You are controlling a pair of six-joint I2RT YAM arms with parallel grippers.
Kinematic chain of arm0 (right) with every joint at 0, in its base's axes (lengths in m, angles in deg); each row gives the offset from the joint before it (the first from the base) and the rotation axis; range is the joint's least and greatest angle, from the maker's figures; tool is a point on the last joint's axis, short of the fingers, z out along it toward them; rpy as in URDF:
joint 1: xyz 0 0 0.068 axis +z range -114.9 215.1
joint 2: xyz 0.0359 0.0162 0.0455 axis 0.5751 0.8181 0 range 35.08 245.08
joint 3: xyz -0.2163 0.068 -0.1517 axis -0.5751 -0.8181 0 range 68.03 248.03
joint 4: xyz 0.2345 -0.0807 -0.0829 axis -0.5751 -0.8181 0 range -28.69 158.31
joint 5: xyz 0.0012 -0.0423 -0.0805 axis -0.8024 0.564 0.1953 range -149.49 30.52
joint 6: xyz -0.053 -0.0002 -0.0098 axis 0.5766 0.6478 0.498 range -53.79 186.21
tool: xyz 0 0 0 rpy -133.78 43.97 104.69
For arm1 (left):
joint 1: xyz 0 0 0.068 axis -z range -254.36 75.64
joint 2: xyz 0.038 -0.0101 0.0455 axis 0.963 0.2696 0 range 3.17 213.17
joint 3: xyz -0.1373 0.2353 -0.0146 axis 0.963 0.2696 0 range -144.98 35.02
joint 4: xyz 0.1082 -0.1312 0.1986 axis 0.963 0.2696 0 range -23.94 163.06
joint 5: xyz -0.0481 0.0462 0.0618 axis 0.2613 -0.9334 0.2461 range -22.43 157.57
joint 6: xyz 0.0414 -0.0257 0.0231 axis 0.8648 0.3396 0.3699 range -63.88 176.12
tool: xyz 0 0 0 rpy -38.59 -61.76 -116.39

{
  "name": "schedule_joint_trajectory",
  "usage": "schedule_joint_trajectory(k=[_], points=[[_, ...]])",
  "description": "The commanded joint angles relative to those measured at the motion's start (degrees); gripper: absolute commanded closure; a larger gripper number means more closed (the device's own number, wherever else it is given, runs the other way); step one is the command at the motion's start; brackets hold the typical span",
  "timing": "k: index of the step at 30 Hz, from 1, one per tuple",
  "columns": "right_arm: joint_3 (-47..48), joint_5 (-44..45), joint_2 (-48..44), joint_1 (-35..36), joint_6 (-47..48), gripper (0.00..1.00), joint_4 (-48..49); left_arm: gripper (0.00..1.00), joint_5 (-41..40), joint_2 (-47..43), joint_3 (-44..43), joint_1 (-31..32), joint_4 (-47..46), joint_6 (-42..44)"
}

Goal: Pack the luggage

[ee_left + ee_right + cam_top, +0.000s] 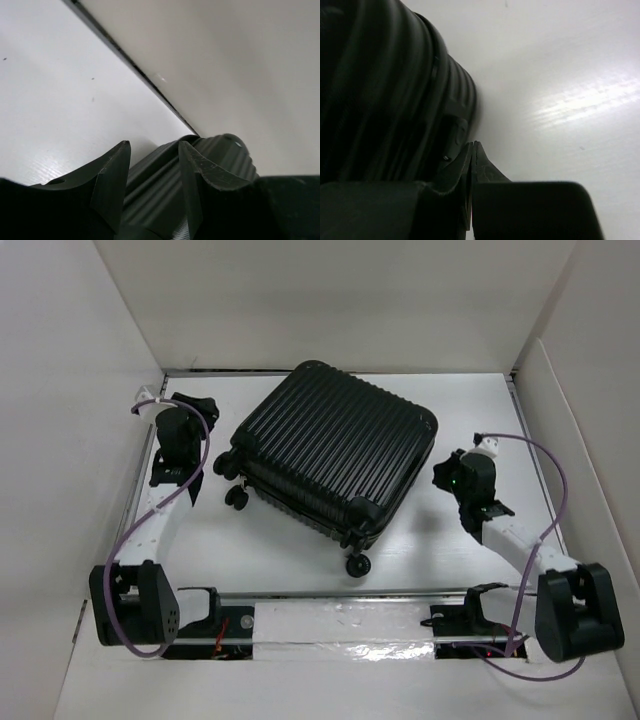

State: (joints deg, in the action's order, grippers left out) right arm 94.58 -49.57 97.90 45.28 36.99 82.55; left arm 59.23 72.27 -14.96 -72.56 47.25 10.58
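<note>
Both tools at the closed luggage

The right tool [471,145] is pinched fully together, holding nothing, with its tips just beside the side of the luggage [335,445]. The left tool [152,146] stands half open, the ribbed shell showing through its gap; contact unclear. The luggage lies flat and closed mid-way across the bench [280,560], wheels toward the near edge.

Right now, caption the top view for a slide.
Closed black luggage lies flat, left gripper and right gripper flanking it.
</note>
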Motion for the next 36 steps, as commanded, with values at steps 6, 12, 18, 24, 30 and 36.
schedule_joint_trajectory(k=[6,12,18,24,30,36], points=[[18.6,-13.1,24.0,1.3,-1.0,1.00,9.9,0.60,5.2,-0.2,9.0,-2.6,-6.8,-5.3],[63.8,-27.7,51.3,7.0,5.9,0.99,-5.6,0.58,-2.2,-16.8,21.4,-2.6,-4.8,-4.8],[71.4,-25.3,52.9,4.6,6.7,0.66,-8.3,0.53,-6.8,-33.1,29.4,-2.6,2.1,-3.8],[49.3,-23.0,41.4,-0.8,4.7,0.42,2.4,0.51,-9.6,-28.9,29.6,-5.7,0.4,-4.5],[31.6,-19.8,35.7,-1.4,-0.9,0.82,12.6,0.50,5.7,-14.8,27.7,-17.1,-13.6,-15.2],[30.6,-18.6,37.8,3.2,0.3,0.90,12.4,0.50,10.1,-0.5,15.9,-17.6,-12.2,-15.9]])
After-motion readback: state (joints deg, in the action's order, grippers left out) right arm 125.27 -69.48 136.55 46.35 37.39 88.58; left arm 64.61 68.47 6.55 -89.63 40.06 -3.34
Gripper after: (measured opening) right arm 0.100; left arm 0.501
